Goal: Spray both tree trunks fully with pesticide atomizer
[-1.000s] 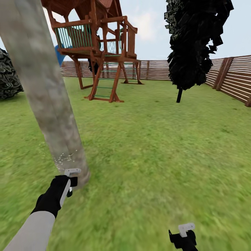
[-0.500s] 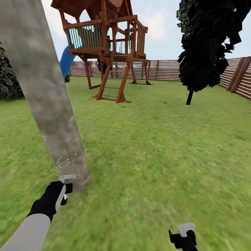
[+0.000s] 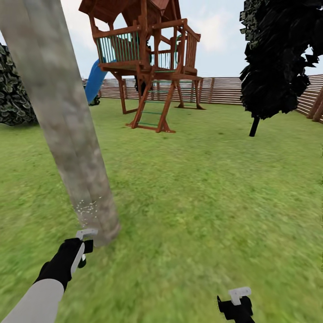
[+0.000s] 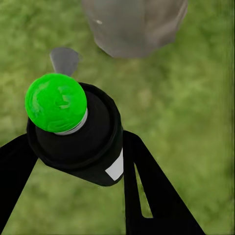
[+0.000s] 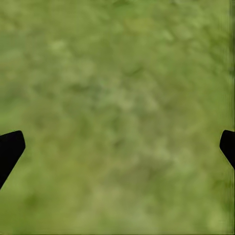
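Grass lawn (image 3: 202, 202) bounded by a slatted fence (image 3: 224, 89), with a wooden play tower (image 3: 146, 67) beyond the tree trunk (image 3: 67, 125). Left gripper (image 4: 78, 161) is clamped on the pesticide atomizer (image 4: 81, 142), held just beside the trunk's base; white specks dot the bark above it. Right gripper (image 5: 117, 147), well apart from the trunk, has its fingers spread wide over bare grass.
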`<state>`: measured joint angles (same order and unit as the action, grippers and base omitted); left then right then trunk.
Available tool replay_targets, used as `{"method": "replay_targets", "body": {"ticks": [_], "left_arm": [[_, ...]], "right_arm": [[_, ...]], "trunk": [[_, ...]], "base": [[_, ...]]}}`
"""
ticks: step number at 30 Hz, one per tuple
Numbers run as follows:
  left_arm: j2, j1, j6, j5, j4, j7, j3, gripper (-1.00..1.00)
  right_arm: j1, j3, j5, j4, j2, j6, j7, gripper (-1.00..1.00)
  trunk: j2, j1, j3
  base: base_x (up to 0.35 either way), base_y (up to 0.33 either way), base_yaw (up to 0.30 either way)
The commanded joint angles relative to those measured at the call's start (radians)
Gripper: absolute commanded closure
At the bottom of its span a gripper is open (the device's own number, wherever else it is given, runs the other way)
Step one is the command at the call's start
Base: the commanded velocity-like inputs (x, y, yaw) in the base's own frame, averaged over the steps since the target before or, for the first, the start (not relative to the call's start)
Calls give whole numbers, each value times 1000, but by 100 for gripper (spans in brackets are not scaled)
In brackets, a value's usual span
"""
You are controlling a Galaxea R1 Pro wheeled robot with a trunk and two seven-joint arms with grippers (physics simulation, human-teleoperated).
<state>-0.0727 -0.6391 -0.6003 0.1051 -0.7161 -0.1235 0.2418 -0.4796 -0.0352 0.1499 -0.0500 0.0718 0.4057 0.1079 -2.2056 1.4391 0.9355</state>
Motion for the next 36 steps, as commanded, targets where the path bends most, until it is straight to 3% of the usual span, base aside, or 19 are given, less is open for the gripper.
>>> {"method": "replay_targets", "body": {"ticks": [1,6,10,16,24,36], "left_arm": [[1,-1,-3,10,-2,4,3,100],[2,-1,11,12,-14,2,-3,100],[23,-1,10,14,-25,1,-30,100],[26,-1,10,10,-37,-26,-29,100],[34,-1,10,6,-38,-27,-30,100],[36,-1,10,6,-39,-27,-30,100]], "right_arm": [[-1,-3,10,1,0,1,9,-100],[-1,-2,10,1,2,1,9,-100],[-1,-3,10,1,2,1,9,-100],[-1,-3,10,1,2,1,9,-100],[-1,-3,11,1,2,1,9,-100],[-1,-3,11,2,1,1,9,-100]], "trunk": [[0,0,1],[0,0,1],[0,0,1],[0,0,1],[0,0,1],[0,0,1]], "base": [[6,-272,0],[-6,-274,22],[-42,-274,242],[-79,-273,275],[146,-262,270],[205,-226,35]]}}
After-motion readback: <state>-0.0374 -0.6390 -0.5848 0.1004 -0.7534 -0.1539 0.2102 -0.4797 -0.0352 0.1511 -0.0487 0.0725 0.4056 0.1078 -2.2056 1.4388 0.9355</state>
